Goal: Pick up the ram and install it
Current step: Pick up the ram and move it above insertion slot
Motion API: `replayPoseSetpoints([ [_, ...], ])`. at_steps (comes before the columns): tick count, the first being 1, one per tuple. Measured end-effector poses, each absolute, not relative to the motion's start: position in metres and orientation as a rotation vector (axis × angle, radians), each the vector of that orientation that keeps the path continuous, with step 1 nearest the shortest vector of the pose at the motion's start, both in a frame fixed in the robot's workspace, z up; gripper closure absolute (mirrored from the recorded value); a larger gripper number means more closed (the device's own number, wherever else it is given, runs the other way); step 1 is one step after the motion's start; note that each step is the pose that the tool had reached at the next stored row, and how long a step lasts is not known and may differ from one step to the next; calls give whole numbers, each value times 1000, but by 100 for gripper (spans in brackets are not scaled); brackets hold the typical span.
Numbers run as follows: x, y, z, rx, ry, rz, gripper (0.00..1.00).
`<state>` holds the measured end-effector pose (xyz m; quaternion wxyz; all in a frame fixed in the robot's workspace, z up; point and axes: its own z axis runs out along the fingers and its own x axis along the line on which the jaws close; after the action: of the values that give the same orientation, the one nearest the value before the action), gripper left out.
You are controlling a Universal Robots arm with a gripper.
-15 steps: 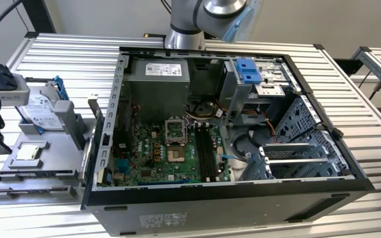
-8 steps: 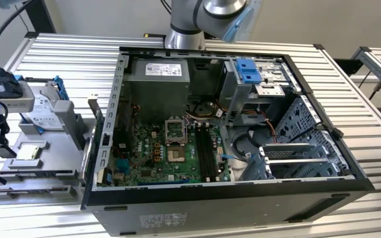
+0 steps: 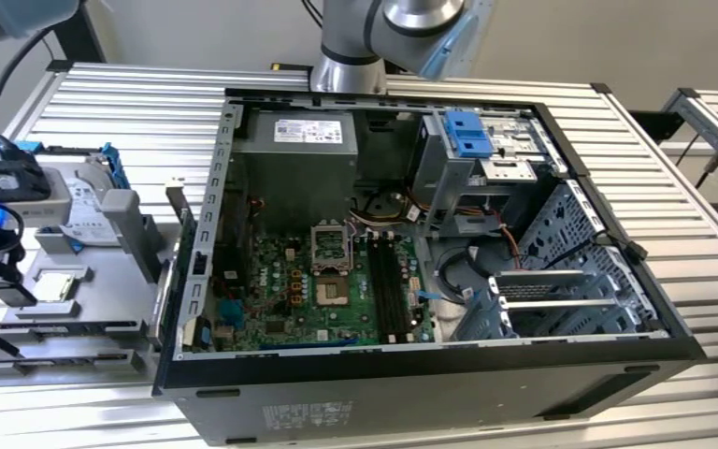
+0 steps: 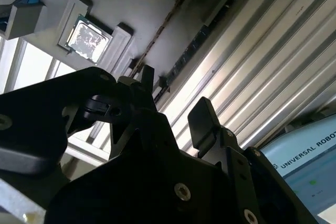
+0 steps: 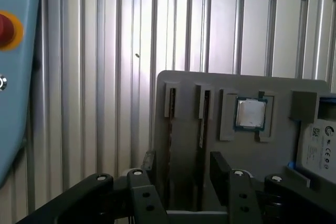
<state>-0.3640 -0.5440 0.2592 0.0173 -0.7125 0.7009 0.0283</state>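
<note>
Currently held: nothing; the end effector [image 5: 184, 167] is spread wide and empty.
Ram [image 5: 202, 124]: on edge in a slot of the tray [image 5: 181, 85], near the end effector.
Tray [image 3: 109, 281] place: the exterior view's left, beside the computer case [image 3: 459, 398].

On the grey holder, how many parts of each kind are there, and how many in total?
ram: 2 that I can tell
processor chip: 1
hard drive: 1
Total: 4
</note>
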Motion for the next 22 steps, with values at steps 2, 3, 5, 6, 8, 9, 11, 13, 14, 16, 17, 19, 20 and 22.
replayPoseSetpoints([
  [2,-364,-546,257,-2214,2178,88,0],
  [3,-364,-547,255,-2214,2178,88,0],
  [5,-364,-549,252,-2214,2178,88,0],
  [6,-364,-549,250,-2214,2178,88,0],
  [8,-364,-549,246,-2214,2178,88,0],
  [9,-364,-550,244,-2214,2178,88,0],
  [11,-364,-550,241,-2214,2178,88,0],
  [13,-364,-552,238,-2214,2178,88,0],
  [14,-364,-552,236,-2214,2178,88,0],
  [16,-364,-554,233,-2214,2178,88,0],
  [17,-364,-554,231,-2214,2178,88,0],
  [19,-364,-554,228,-2214,2178,88,0],
  [20,-364,-554,226,-2214,2177,88,0],
  [22,-364,-554,222,-2214,2177,88,0],
])
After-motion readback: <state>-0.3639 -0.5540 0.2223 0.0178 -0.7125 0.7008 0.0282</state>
